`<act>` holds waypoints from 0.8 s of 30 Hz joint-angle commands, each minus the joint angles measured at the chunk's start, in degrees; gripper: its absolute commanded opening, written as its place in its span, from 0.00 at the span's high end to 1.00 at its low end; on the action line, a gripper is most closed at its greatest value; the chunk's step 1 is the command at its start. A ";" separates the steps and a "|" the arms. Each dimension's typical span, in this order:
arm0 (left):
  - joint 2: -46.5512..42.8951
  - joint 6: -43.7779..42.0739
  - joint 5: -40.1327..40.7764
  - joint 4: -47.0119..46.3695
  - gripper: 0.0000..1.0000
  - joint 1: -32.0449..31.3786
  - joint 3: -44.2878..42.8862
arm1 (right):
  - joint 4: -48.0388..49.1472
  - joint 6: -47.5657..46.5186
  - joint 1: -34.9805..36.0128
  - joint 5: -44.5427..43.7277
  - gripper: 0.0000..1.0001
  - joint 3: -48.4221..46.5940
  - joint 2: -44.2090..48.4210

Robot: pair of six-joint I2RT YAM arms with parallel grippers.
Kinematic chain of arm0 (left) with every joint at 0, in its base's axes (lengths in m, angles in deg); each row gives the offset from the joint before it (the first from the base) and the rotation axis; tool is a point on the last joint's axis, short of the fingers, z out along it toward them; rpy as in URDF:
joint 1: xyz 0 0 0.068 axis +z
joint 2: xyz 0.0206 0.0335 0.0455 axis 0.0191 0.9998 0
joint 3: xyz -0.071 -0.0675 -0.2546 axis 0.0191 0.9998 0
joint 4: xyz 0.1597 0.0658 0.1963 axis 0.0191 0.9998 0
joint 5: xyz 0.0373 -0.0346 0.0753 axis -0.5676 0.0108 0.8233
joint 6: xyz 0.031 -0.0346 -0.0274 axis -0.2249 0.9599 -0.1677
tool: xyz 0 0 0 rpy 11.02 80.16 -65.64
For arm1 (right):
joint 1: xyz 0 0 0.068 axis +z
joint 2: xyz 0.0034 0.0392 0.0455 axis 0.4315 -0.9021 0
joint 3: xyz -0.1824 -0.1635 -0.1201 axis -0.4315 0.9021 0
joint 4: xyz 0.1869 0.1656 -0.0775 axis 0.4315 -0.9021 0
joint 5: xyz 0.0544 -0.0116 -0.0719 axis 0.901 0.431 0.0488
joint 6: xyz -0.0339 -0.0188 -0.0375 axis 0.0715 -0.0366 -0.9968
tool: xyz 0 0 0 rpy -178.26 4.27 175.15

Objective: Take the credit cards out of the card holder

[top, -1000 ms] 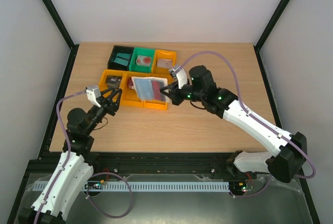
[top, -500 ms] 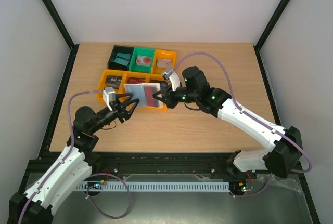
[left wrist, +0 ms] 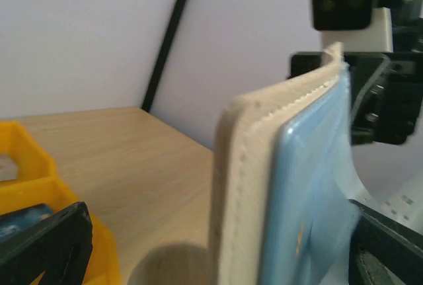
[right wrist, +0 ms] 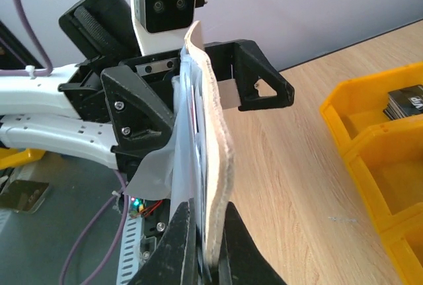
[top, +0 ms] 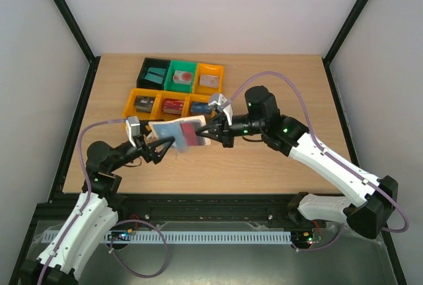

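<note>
Right hand clamped on card holder

high rear overview; close wrist views face-to-face across the card holder

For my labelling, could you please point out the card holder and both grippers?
card holder (top: pixel 168 131), top view, pale inner face.
left gripper (top: pixel 166 149), top view, between fingertips.
right gripper (top: pixel 208 137), top view, between fingertips.

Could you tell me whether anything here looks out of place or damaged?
Nothing looks spilled or damaged. The card holder is off the table, pinched on edge by the right end effector, with the left end effector open around its other end.
</note>
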 commanded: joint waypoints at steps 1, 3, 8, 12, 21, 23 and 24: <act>-0.10 -1.60 -9.50 -4.76 0.00 0.01 0.54 | 1.30 -2.54 0.08 4.76 0.98 0.18 0.33; 0.16 -1.18 -9.90 -5.90 0.01 -0.24 0.54 | 1.91 -2.50 0.08 6.18 0.98 0.50 0.15; 0.73 -1.65 -12.35 -6.39 0.01 -1.53 -0.12 | 0.92 -2.75 0.04 5.09 0.98 0.03 -0.88; 1.23 -1.49 -11.41 -6.61 0.18 -2.30 -0.44 | 0.68 -2.82 0.07 4.92 0.98 -0.20 -1.61; 0.41 1.52 -7.62 -6.11 0.98 -2.05 0.07 | 0.71 -1.64 -1.93 -0.55 0.84 1.19 -0.45; 0.28 1.90 -5.28 -5.65 0.98 -1.70 -0.16 | 1.18 -0.04 -3.04 -3.74 0.69 1.73 -0.08; 0.17 1.92 -4.25 -5.43 0.98 -1.44 -0.46 | 1.43 0.39 -3.45 -4.95 0.66 1.96 0.30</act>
